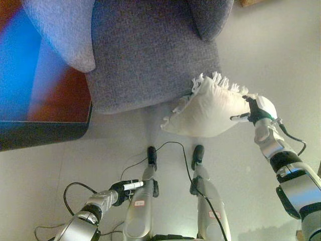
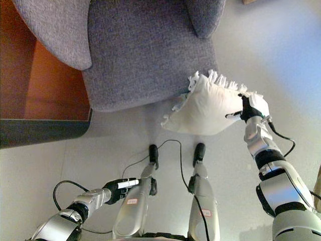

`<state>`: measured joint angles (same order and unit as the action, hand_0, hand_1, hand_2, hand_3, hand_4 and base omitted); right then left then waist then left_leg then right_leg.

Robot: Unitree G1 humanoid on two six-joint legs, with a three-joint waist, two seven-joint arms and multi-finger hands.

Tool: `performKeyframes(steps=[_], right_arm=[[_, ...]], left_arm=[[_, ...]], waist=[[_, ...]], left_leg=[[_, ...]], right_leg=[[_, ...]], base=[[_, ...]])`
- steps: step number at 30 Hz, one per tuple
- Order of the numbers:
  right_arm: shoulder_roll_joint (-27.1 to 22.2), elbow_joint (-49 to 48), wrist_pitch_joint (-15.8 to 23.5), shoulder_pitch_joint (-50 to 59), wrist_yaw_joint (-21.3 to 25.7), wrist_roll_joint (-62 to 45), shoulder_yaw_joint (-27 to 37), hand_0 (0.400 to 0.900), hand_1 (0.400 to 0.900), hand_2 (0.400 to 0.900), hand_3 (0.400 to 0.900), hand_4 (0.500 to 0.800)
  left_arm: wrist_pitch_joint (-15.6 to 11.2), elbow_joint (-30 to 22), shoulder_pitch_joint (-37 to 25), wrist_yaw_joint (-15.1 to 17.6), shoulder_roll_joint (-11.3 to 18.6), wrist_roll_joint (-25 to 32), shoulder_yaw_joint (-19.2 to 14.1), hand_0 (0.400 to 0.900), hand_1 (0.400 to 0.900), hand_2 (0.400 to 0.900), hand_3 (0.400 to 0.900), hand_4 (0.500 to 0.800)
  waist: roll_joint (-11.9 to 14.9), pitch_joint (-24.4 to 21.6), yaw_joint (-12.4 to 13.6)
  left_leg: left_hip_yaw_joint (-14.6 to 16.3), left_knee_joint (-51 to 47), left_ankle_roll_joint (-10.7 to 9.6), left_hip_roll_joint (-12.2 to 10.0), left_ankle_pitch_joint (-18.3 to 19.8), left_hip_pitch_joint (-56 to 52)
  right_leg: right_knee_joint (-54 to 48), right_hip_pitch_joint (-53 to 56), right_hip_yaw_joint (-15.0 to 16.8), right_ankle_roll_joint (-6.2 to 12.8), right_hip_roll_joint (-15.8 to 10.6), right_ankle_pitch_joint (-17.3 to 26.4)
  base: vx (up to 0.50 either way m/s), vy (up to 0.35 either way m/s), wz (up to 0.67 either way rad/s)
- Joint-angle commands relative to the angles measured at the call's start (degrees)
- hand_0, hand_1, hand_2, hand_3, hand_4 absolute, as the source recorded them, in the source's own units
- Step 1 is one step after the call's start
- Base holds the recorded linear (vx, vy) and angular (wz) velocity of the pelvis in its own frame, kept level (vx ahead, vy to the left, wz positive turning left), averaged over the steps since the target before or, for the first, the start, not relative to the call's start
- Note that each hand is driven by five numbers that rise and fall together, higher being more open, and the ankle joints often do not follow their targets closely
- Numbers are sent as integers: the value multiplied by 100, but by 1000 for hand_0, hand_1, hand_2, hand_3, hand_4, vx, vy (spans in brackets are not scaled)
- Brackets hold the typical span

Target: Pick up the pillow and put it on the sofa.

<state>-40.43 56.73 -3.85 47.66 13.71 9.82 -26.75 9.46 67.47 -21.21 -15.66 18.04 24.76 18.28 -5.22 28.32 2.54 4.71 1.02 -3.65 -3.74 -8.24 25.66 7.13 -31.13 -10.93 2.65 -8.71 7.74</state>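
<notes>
The right hand (image 1: 257, 111) was curled on the right-hand corner of the white, plump cloth pillow with a fringed edge (image 1: 208, 111), its dark fingers pinching the fabric so that the pillow hung clear of the floor; the arm came up from the lower right with the hand raised at its end. The pillow itself was tilted, its fringe (short white tassels) standing along the upper edge, and its upper left part lay just at the front edge of the grey, coarse-woven upholstered sofa (image 1: 150, 55), overlapping the seat's near corner in both views, though whether it touched the seat could not be told; most of the pillow was still in front of the sofa, above the pale smooth floor (image 1: 60, 165). The left hand (image 1: 126, 188) sat low at the bottom left, well apart from the pillow, its fingers spread and holding nothing. To the left of the sofa stood a reddish-brown wooden piece of furniture with a dark front edge (image 2: 30, 95), close beside the sofa's arm.
</notes>
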Motion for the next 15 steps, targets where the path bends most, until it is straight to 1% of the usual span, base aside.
performKeyframes(steps=[1,5,10,13,15], right_arm=[[-806,-365,-161,584,180,36,-233,900,900,900,900,800],[-871,-439,-213,844,134,13,-326,900,900,900,900,800],[-895,-573,-276,1314,46,62,-497,900,900,900,900,800],[-899,-623,-294,1544,108,68,-603,900,900,900,900,800],[-900,-720,-421,1753,151,55,-687,900,900,900,900,800]], left_arm=[[204,183,273,27,36,266,123,900,900,900,900,800],[243,105,271,-26,-8,382,193,900,900,900,900,800],[225,28,303,-80,-67,605,228,900,900,900,900,800],[262,-18,348,-61,-92,739,248,900,900,900,900,800],[265,-16,390,-63,-92,847,251,900,900,900,900,800]], waist=[[-27,147,52],[-112,147,56],[-240,147,101],[-303,147,135],[-340,147,152]], left_leg=[[-63,726,143,342,333,819],[-42,891,143,347,353,1060],[-71,1054,136,334,341,1349],[-99,1074,132,334,320,1454],[-110,1130,133,331,321,1551]], right_leg=[[1241,-648,-66,141,185,-887],[1415,-895,-48,109,159,-950],[1660,-1222,11,76,127,-1031],[1709,-1343,54,71,124,-1046],[1793,-1449,92,54,128,-1078]], base=[[-31,68,7],[-37,74,3],[-26,86,-1],[-4,78,-1],[3,65,2]])
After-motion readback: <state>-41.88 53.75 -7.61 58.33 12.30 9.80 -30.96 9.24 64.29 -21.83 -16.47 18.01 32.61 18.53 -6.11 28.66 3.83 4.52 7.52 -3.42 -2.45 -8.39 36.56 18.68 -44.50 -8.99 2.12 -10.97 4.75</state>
